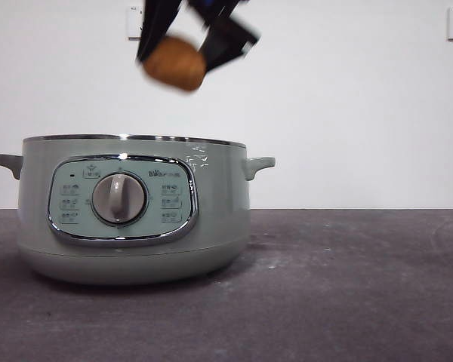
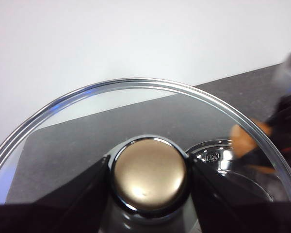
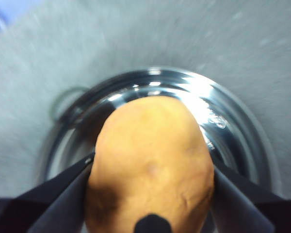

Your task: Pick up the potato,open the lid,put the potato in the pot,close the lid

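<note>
Step in hand: potato transfer into the pot, lid already off.
Right claw [image 3: 150, 194]: jaws pinched on the potato [image 1: 174, 64], one at each flank; in the front view it hangs high at 12 o'clock above the pot [image 1: 132, 211], well clear of the rim.
Potato position: the right wrist view looks straight down past the potato into the open chrome bowl (blurred, so the arm is probably moving), which suggests it is roughly over the opening.
Left claw [image 2: 149, 177]: jaws clamped on the knob [image 2: 149, 174] of the lid [image 2: 87, 104], one at 3 o'clock and one at 9 o'clock of it; the lid is held aloft, off to one side of the pot.
Pot: stands on the desk [image 1: 347, 286], dial facing the front camera, no lid on it.
Next move, judged: lower the potato inside the rim, spread the right jaws, withdraw; then seat the lid.
Risk: releasing from height could dent or bounce.
</note>
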{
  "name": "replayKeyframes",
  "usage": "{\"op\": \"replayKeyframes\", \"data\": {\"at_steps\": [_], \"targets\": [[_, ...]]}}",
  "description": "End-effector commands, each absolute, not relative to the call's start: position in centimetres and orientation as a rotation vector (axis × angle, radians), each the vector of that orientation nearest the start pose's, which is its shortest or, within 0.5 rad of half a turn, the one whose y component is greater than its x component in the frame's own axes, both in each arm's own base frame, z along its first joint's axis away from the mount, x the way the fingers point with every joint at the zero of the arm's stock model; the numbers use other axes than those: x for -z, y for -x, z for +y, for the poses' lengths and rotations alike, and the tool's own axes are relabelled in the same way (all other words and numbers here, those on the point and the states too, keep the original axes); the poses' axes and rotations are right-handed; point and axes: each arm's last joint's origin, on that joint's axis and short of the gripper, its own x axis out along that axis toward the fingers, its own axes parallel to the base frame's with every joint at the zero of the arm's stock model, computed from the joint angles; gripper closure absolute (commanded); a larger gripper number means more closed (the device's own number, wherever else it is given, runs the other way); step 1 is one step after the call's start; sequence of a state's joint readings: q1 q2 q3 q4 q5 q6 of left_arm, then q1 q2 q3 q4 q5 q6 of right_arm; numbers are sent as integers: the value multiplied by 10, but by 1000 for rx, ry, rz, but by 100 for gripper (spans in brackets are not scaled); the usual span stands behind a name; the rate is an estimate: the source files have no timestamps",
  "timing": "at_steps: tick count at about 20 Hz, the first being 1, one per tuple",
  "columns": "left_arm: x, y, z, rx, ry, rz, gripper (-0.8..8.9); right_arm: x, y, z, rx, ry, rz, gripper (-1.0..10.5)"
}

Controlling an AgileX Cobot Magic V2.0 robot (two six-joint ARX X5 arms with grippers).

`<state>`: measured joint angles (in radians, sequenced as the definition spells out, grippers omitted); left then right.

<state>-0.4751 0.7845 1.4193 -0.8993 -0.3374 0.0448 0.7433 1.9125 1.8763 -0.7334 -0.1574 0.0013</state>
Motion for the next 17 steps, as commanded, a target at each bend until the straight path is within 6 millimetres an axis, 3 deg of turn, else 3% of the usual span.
{"op": "replayKeyframes", "data": {"at_steps": [1,7,13,14,17], "targets": [[-466,-66,-23,140,-127,165,822,-303,-324,315,-885,307,807,959],[-463,-63,-21,141,-138,191,822,-236,-336,346,-892,415,904,959],[-463,-63,-22,141,-142,199,822,-210,-334,353,-887,486,958,957],[-462,-64,-22,141,-144,206,822,-210,-334,353,-887,485,958,898],[-460,-66,-23,141,-153,226,822,-210,-334,353,-879,477,962,558]]}}
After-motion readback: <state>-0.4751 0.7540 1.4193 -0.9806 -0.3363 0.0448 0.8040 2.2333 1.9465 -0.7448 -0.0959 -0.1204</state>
